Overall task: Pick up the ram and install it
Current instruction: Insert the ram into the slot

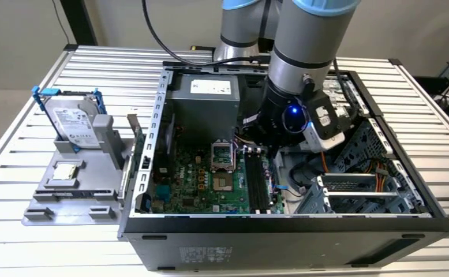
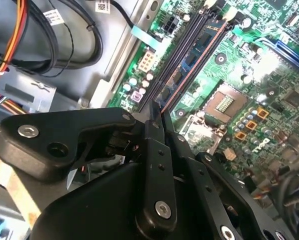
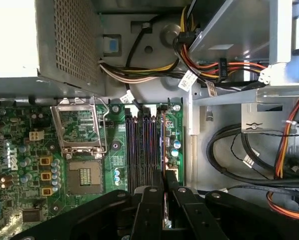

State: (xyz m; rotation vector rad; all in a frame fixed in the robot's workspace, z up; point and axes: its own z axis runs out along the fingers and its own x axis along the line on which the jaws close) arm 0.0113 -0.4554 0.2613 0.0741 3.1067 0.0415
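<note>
I see the gripper [image 3: 164, 192] clamped on the ram [image 3: 164, 150], its edge over the motherboard slots [image 3: 142, 145], cables [image 3: 249, 160] close beside.

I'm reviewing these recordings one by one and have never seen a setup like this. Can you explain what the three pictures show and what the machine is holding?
The exterior view looks down on a metal table bearing an open computer case. A grey robot arm reaches into it. To the exterior view's left, a grey holder carries a silver hard drive and a small square chip.

The two wrist views come from cameras riding on the arm, looking past its black claw at the green circuit board.

The claw is shut on the ram, a thin memory stick, edge-on over the long dark slots beside the square processor socket.
</note>
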